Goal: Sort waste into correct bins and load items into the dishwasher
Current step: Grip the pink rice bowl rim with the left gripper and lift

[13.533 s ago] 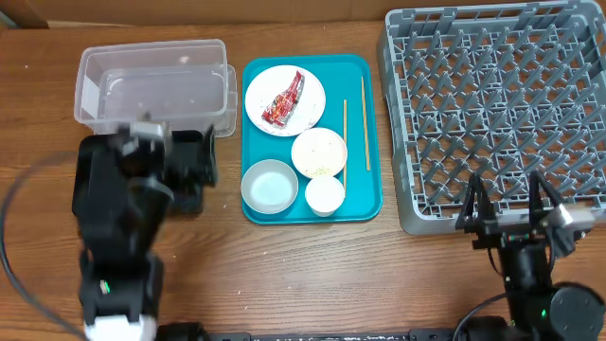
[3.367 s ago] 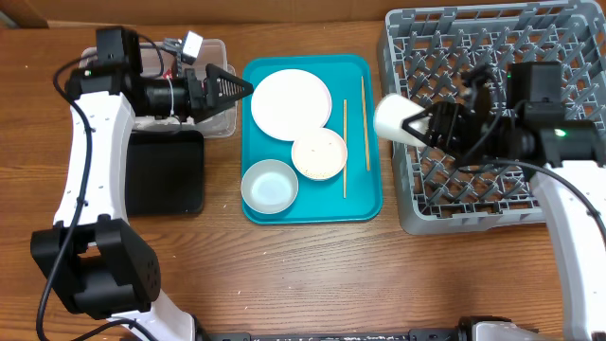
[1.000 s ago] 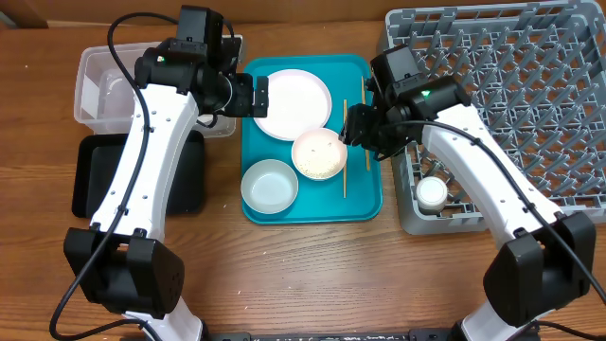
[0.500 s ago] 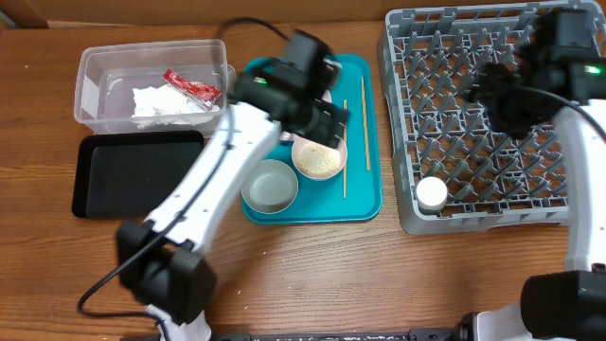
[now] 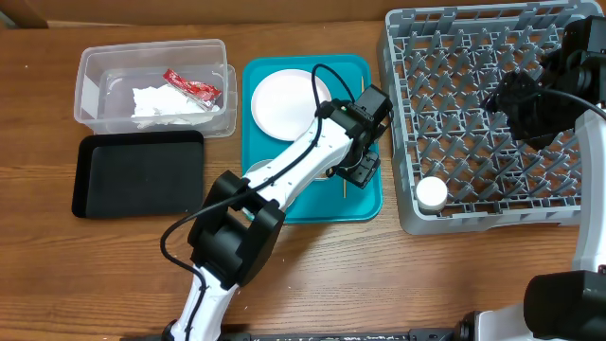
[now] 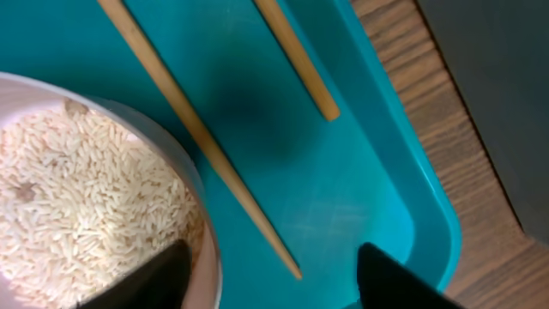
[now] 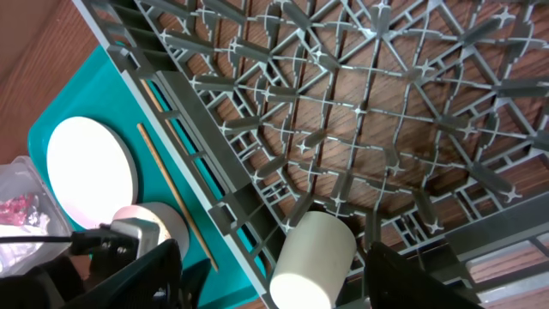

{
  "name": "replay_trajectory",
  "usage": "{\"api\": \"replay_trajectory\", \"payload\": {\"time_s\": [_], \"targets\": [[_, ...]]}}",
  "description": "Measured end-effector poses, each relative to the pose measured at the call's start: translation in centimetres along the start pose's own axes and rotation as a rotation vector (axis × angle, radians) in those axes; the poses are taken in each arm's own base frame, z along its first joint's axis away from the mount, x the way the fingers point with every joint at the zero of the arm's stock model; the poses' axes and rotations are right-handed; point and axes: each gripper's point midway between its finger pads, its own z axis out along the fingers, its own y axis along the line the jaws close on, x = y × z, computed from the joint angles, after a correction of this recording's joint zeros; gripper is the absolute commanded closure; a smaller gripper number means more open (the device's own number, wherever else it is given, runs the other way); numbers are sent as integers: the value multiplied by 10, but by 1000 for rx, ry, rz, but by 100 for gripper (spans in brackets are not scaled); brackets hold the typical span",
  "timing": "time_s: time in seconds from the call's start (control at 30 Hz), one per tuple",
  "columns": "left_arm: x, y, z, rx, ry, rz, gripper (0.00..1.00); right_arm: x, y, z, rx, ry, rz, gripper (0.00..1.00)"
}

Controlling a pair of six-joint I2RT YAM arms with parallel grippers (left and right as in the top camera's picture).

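My left gripper [image 5: 361, 167] [image 6: 274, 290] is open low over the teal tray [image 6: 360, 189]. One finger [image 6: 159, 276] is over the rice in a pale bowl [image 6: 77, 197] and the other is over bare tray, so the jaws straddle the bowl's rim. Two chopsticks [image 6: 206, 146] lie beside the bowl. My right gripper [image 5: 511, 102] [image 7: 273, 287] is open and empty above the grey rack [image 5: 492, 57]. The white cup [image 5: 432, 193] [image 7: 313, 257] lies in the rack's near left corner. The wrapper [image 5: 194, 87] and tissue [image 5: 156, 102] lie in the clear tub [image 5: 95, 66].
The white plate [image 5: 282, 102] sits at the back of the teal tray. The black tray [image 5: 140, 173] lies in front of the tub. My left arm hides the rice bowl and most of the grey-blue bowl [image 5: 252, 170] in the overhead view.
My left arm has swung right across the teal tray, and its gripper is now at the rice bowl's right rim by the chopsticks. The right arm has also moved, and is now lower over the rack.
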Motion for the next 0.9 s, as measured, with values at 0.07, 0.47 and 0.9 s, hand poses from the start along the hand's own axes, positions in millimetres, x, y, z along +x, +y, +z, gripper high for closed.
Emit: {"api": "replay_trajectory", "payload": {"time_s": [0.07,0.47,0.9], "targets": [[-4,1,1,-5,-14,-8,69,0,0,0,0,0,-3,30],[-17,5,1,-35,-71,-13,79,2,-1,0,4,7,-17,29],[-9,14,24,-79,-13,-23,96,2,-1,0,3,7,-28,29]]}}
